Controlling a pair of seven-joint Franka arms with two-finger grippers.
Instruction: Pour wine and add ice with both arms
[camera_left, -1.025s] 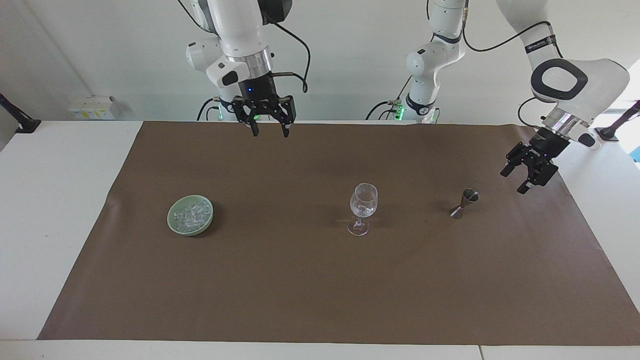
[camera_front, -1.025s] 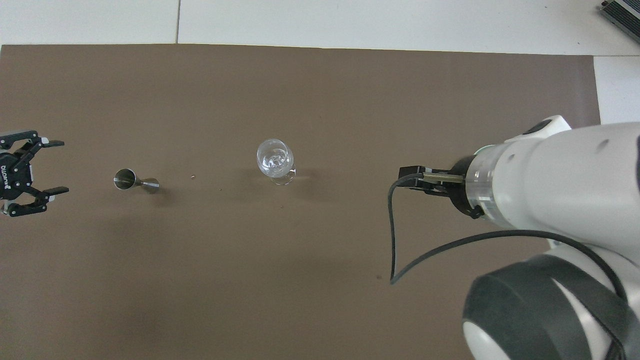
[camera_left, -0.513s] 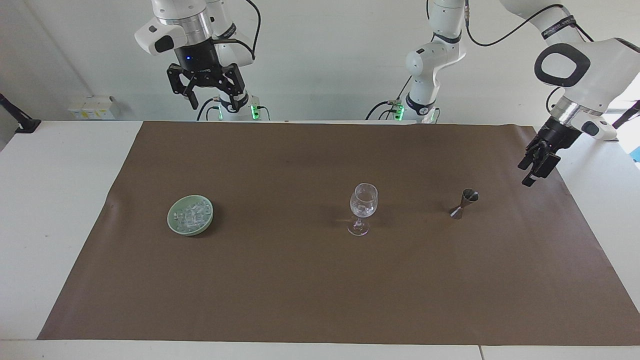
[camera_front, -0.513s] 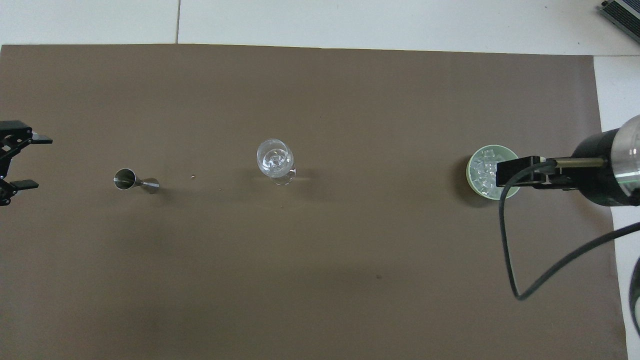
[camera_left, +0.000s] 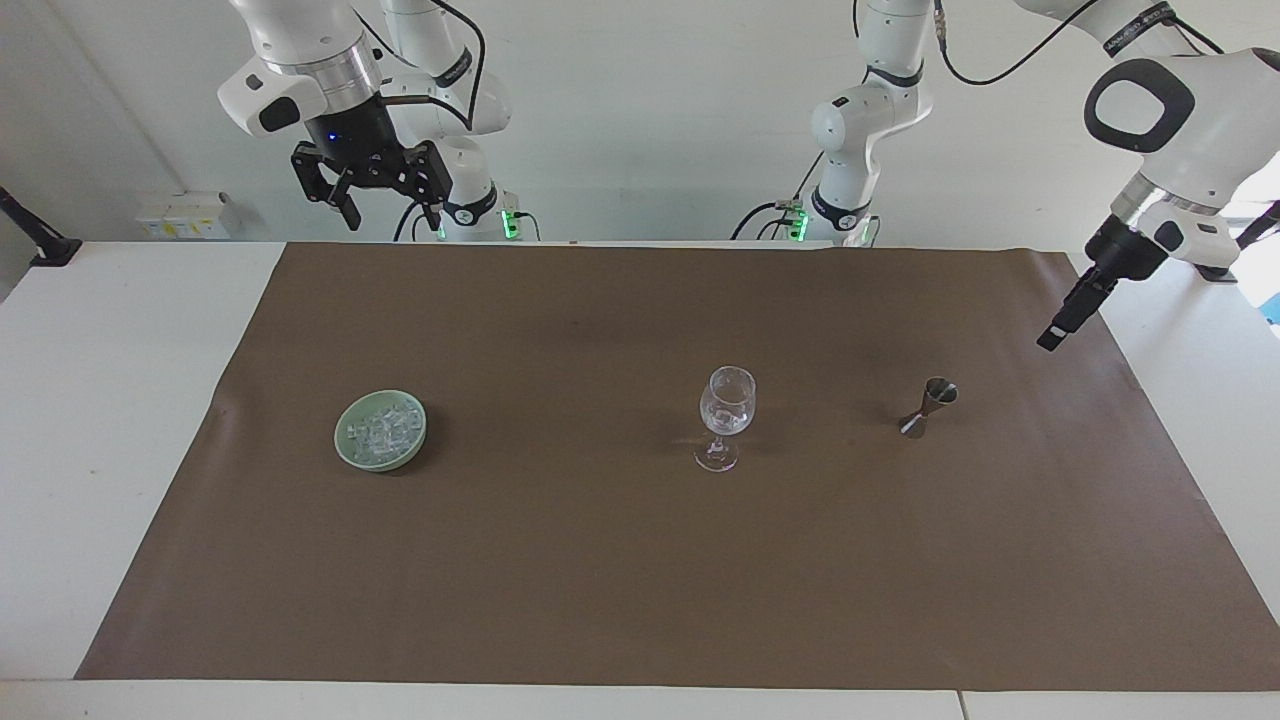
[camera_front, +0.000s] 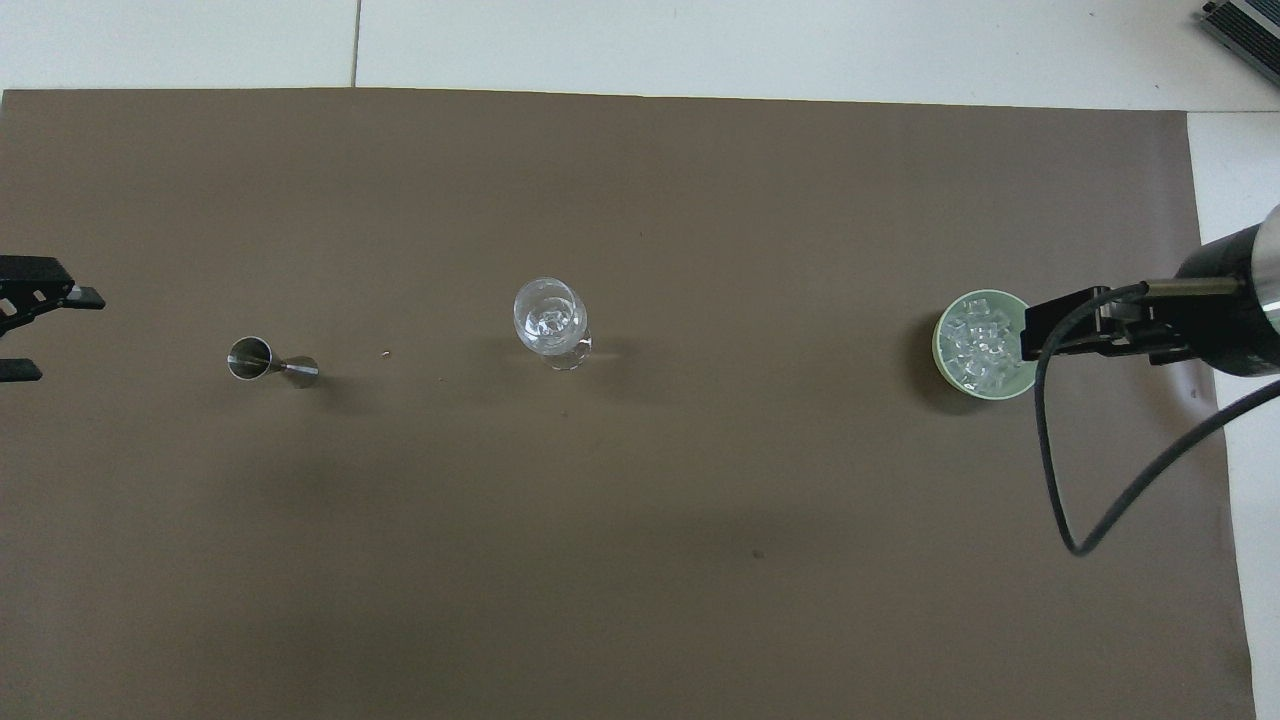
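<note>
Right pincer (camera_left: 381, 203): now raised high at the right arm's end of the surface (camera_left: 640, 600), spread wide and holding nothing. 1 second ago it hung lower and closer to the middle of the brown mat (camera_left: 600, 560); it has since lifted and swung out toward its own end. From overhead it overlaps the edge of the pale green bowl (camera_front: 945, 365), but the facing view shows it well above, touching nothing.

Left pincer (camera_left: 1058, 325): in the air over the mat's edge at the left arm's end, turned edge-on in the facing view. The overhead view shows 2 tips apart at the frame edge, so it is open and empty. It has drawn away from the jigger (camera_left: 929, 405) over the last second.

The ice (camera_left: 382, 432) lies heaped in the bowl. The wine glass (camera_left: 725, 417) stands upright mid-mat, with clear glinting matter in its bowl; ice or liquid, not determinable. The jigger stands upright beside it, toward the left arm's end.

Judgement: both arms are retreating empty; either the work is finished or they are resetting.
</note>
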